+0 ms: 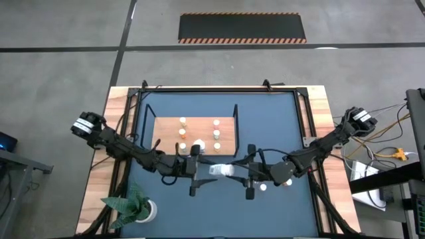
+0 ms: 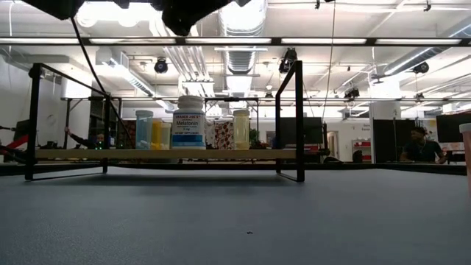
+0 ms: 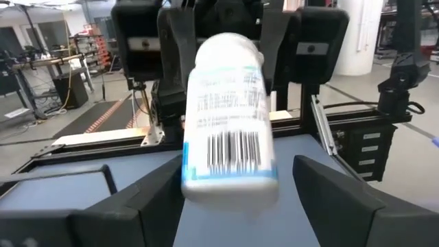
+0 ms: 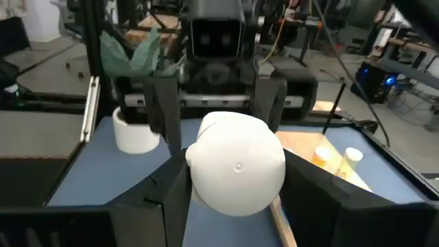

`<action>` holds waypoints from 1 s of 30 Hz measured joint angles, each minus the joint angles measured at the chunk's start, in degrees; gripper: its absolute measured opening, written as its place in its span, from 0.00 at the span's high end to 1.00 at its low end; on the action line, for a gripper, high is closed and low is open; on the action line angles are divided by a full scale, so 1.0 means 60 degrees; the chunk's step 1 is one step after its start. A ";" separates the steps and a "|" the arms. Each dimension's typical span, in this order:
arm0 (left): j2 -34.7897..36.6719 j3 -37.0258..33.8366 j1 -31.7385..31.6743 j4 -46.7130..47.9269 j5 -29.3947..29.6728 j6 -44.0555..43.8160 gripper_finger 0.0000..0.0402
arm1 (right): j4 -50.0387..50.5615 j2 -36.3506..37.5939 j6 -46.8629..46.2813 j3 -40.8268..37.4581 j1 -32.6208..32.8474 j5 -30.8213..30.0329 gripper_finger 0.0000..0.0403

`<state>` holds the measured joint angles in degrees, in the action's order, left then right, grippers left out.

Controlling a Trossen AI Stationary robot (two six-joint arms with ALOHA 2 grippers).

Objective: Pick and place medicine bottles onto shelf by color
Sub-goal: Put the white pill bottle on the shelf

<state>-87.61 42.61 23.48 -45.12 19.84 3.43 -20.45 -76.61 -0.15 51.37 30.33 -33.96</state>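
Observation:
A larger white medicine bottle (image 1: 222, 170) with a printed label and barcode (image 3: 230, 147) lies level in the air between both grippers, above the blue table near its middle. My right gripper (image 1: 238, 172) is shut on it from the right. My left gripper (image 1: 207, 170) is open, its fingers (image 3: 137, 206) standing on either side of the bottle's barcode end. The wooden shelf (image 1: 163, 127) lies toward the far edge and carries several small bottles (image 1: 199, 141). In the low view a large labelled bottle (image 2: 189, 121) stands on the shelf (image 2: 243, 154). My right gripper pinches the white bottle at its rounded white end (image 4: 236, 165), the end that faces the right arm, with one finger (image 4: 168, 199) on each side. It comes in level from the table's right, fingers along the bottle. The bottle is lifted clear and lies level.
Two small bottles (image 1: 263, 187) (image 1: 287, 182) stand on the table near my right gripper. A white pot with a green plant (image 1: 143, 211) sits at the near left corner. A black frame (image 1: 302, 119) borders the blue tabletop.

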 joint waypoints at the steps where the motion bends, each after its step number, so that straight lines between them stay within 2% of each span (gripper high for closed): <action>1: 0.0000 -0.0028 -0.0034 -0.0026 0.0000 -0.0015 0.39 | -0.0001 0.0010 0.0041 0.0000 0.0000 -0.0024 0.55; 5: 0.0000 -0.0106 -0.0070 -0.0055 -0.0004 0.0015 0.41 | -0.0011 -0.0001 0.0171 0.0000 0.0000 -0.0039 0.55; 13: 0.0000 -0.0124 -0.0175 -0.0070 -0.0037 -0.0011 0.64 | -0.0004 -0.0012 0.0361 0.0000 -0.0058 -0.0015 0.55; 16: 0.0000 -0.0131 -0.0186 -0.0079 -0.0044 -0.0025 0.65 | 0.0000 -0.0013 0.0417 0.0000 -0.0061 0.0112 0.53; 20: 0.0001 -0.0121 -0.0190 -0.0143 -0.0138 -0.0179 0.65 | 0.0072 0.0069 0.0714 -0.0002 -0.0064 0.0457 0.45; 26: 0.0066 -0.0153 -0.0228 -0.0652 -0.1033 -0.0339 0.65 | 0.0794 0.0863 0.1195 -0.0007 -0.0051 0.0580 0.29; 28: 0.0075 -0.0156 -0.0248 -0.0813 -0.1538 -0.0354 0.65 | 0.1304 0.1247 0.1478 -0.0007 -0.0055 0.0793 0.25; 30: 0.0084 -0.0169 -0.0235 -0.0838 -0.2315 -0.0335 0.65 | 0.1766 0.1628 0.1769 -0.0007 -0.0061 0.1431 0.21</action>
<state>-87.11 41.59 22.08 -50.15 5.95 1.42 -9.85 -66.84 10.46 51.33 29.96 -25.37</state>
